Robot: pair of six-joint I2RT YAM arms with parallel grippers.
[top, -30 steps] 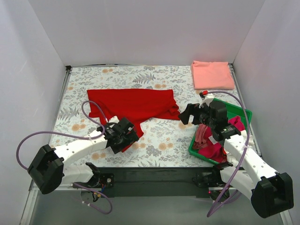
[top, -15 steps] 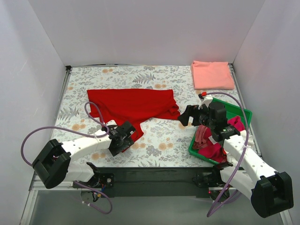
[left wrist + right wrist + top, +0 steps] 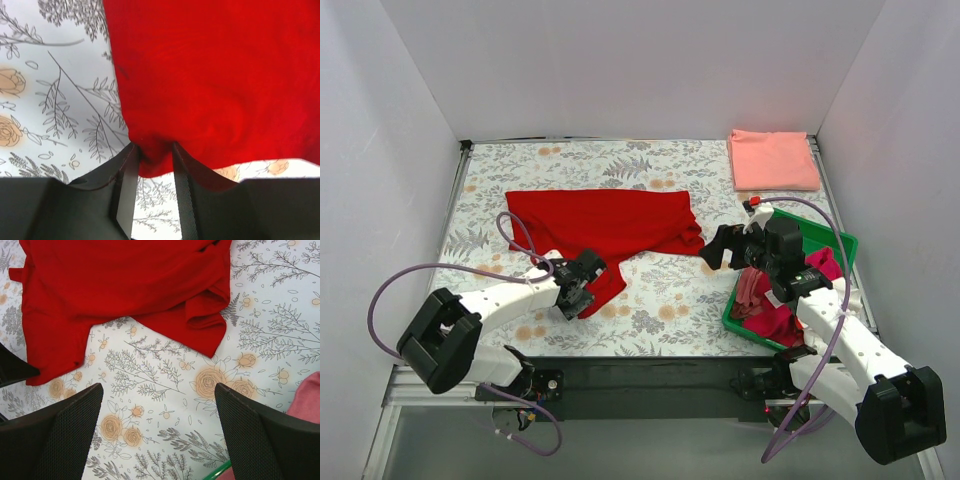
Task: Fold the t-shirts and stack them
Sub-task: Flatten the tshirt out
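Hem of red t-shirt [image 3: 605, 225] pinched in left gripper [image 3: 582, 285]

The red t-shirt lies spread across the middle of the floral table cover [image 3: 660, 300], somewhat rumpled, with one flap reaching toward the near edge. The left gripper sits low at the tip of that flap. In the left wrist view its two fingers [image 3: 125, 190] are drawn close together with a fold of the red hem caught between them. The rest of the cloth fans out flat on the cover beyond the fingers.

The right gripper [image 3: 720, 247] hangs above bare cover between the shirt's right edge and the green bin [image 3: 835, 245]. Its jaws are spread wide and hold nothing. In the right wrist view the shirt's bunched right corner lies past the fingertips, apart from them.

A salmon-pink t-shirt [image 3: 773, 160] lies folded into a neat rectangle at the far right corner of the table, well apart from the red one. The green bin stands at the near right under the right arm. It holds a heap of unfolded shirts, dusty pink cloth [image 3: 752, 290] draped toward its left wall and magenta cloth [image 3: 780, 322] beside it.
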